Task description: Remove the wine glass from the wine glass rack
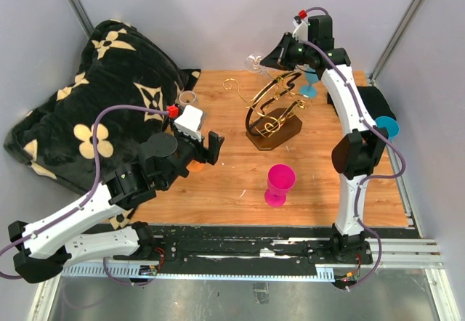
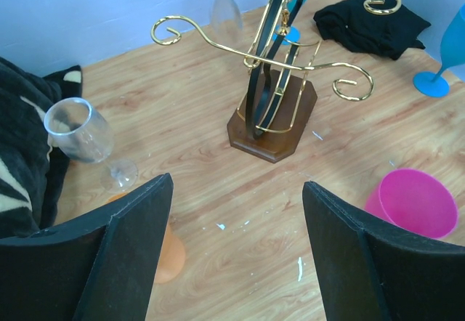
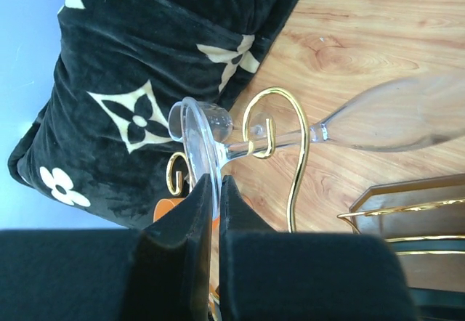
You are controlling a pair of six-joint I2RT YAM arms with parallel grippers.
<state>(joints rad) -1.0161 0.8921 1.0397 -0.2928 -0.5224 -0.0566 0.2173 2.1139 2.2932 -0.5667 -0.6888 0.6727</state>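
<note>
1. Wine glass (image 3: 385, 114) hangs by its stem in a curled gold arm of the rack (image 3: 294, 163), at the far side of the table (image 1: 327, 183).
2. My right pincer (image 3: 216, 183) is clamped on the glass's round foot.
3. My left pincer (image 2: 236, 184) stands wide open above the table, near a second clear glass (image 2: 80, 132) beside the black blanket (image 2: 22, 154).

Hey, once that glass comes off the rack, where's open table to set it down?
Bare wood lies between the rack and the clear glass by the blanket, and along the front edge left of the pink cup. The far right is crowded: blue glasses and a black cloth.
</note>
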